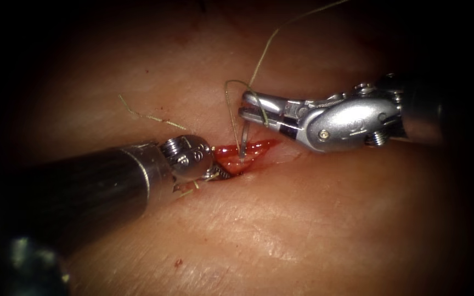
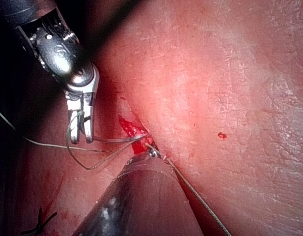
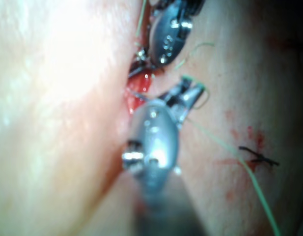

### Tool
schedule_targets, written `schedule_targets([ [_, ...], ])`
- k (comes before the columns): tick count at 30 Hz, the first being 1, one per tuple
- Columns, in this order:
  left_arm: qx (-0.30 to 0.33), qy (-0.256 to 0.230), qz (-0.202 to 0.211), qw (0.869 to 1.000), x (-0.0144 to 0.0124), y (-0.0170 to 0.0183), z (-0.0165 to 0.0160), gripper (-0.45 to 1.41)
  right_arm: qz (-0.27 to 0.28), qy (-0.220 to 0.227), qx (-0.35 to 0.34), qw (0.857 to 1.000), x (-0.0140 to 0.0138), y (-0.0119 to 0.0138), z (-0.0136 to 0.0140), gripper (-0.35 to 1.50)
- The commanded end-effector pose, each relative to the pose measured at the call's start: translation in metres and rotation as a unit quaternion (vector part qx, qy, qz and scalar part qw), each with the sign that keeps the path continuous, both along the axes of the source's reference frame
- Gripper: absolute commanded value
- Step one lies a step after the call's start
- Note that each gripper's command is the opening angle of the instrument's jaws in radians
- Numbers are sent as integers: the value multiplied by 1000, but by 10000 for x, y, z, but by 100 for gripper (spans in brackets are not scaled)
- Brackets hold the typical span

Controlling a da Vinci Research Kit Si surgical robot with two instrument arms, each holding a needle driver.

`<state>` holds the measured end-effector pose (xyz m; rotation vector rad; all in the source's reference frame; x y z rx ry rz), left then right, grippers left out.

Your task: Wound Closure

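Observation:
The cut (image 1: 254, 149) lies red and open in the tissue (image 1: 314, 225). My right tool (image 1: 243, 108) comes in from the right, jaws shut on the curved needle (image 1: 243, 140) near its tail end. The needle runs down from the jaws and its tip sits in the cut. The left wrist view shows the same needle (image 2: 117, 140) reaching from the right tool (image 2: 81, 137) into the cut. The thread (image 1: 264, 55) loops around the right jaws and leads up and away. My left tool (image 1: 221, 173) has its tip pressed into the cut's left end; what it holds is hidden.
A loose length of thread (image 1: 149, 117) lies on the tissue left of the cut, above the left shaft (image 1: 94, 181). A dark earlier stitch (image 3: 257, 156) sits on the tissue near red fluid stains. A small red spot (image 1: 178, 263) marks the near tissue.

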<state>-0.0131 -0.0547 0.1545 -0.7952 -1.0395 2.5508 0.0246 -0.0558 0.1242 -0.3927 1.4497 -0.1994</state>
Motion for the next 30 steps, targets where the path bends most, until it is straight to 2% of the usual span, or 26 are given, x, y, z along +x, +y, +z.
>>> schedule_targets([
  [1, -2, 0, 0, 1000, -3, 2, 6, 11, -8, -3, -5, 1000, 7, -4, 10, -35],
  [11, -6, -2, -3, 1000, 2, 3, 4, 11, -29, -5, -14, 999, 5, -18, 21, -35],
  [16, -10, -2, -10, 1000, 2, 5, -4, 12, -27, -4, -5, 1000, 5, -12, 16, -35],
  [24, -28, 16, -46, 998, -11, 16, -59, 7, -25, -6, 2, 1000, 5, -5, 9, -35],
  [30, -34, 26, -55, 998, -23, 0, -67, 6, -21, -7, 11, 1000, 5, -3, 9, -35],
])
